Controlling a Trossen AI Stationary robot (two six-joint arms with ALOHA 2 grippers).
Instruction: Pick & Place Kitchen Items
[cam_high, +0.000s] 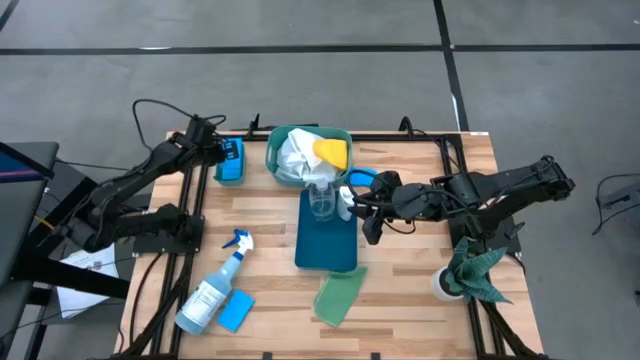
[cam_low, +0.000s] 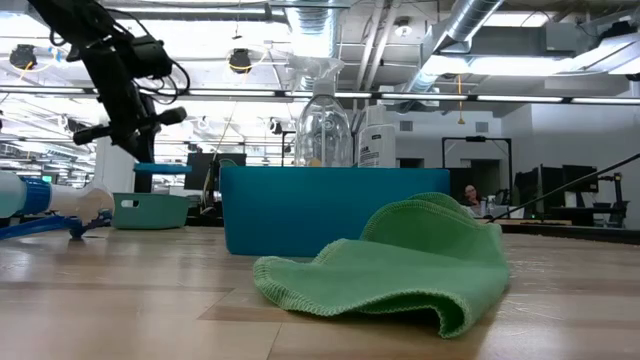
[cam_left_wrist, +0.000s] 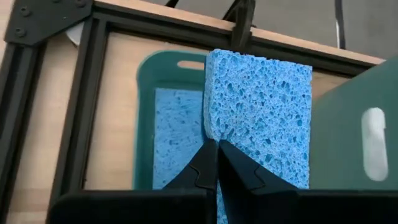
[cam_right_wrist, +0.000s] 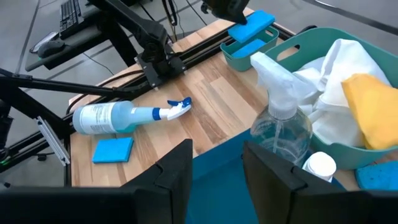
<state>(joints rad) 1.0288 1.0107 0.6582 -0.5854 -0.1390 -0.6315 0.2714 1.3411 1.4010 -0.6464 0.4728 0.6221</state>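
1. So the left gripper (cam_left_wrist: 216, 163) is clamped shut on the edge of a blue sponge (cam_left_wrist: 261, 118), holding it roughly flat right over a small teal bin (cam_left_wrist: 146, 112) at the back left of the desk (cam_high: 400, 300). Another blue sponge already lies flat in that bin (cam_left_wrist: 176, 134).
2. A third blue sponge (cam_high: 235, 311) lies near the front left of the desk, touching the spray bottle with the blue trigger (cam_high: 215, 285), which is on its side.
3. Right gripper (cam_right_wrist: 216, 163) is part-open with nothing in it, hovering over the blue tray (cam_high: 327, 245) in the middle, just beside a clear spray bottle (cam_right_wrist: 287, 134) and a small white-capped bottle (cam_right_wrist: 322, 167) standing on that tray.
4. Behind the tray sits the bigger teal basket (cam_high: 276, 150) with white cloths (cam_high: 297, 158) and a yellow cloth (cam_high: 332, 152) piled inside. Can't tell how many white ones there are, they're all bunched up.
5. A light-green cloth (cam_high: 338, 296) lies crumpled at the front, touching the tray's front edge. In the low view it blocks a good part of the tray.
6. There's a bit of blue (cam_high: 362, 180) next to the basket, half hidden behind the right arm. Hard to say what it is.
7. A green leafy plant stands in a white pot at the front right corner.
8. Count: three sponges, two spray bottles, one small bottle, two teal containers.
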